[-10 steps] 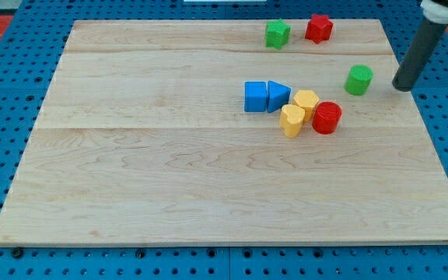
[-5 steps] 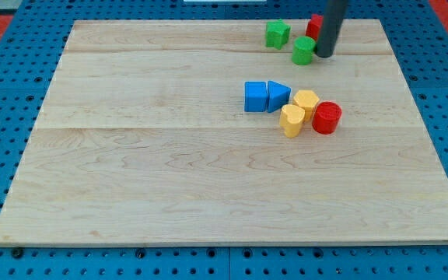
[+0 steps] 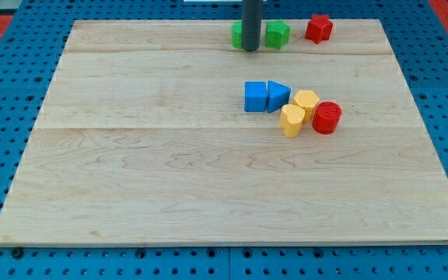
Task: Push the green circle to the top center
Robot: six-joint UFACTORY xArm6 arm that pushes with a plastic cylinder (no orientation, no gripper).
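The green circle (image 3: 237, 34) lies near the top edge of the wooden board (image 3: 131, 155), about the centre, partly hidden behind my rod. My tip (image 3: 250, 48) touches its right side, between it and a second green block (image 3: 278, 33) to the right.
A red star-like block (image 3: 318, 28) lies at the top right. In the middle right lie a blue square (image 3: 255, 96), a blue triangle (image 3: 278, 96), two yellow blocks (image 3: 306, 102) (image 3: 291, 120) and a red circle (image 3: 327, 117), clustered together.
The green circle has moved from the right side up and left, past the other green block, to the top centre. My tip has followed it leftward.
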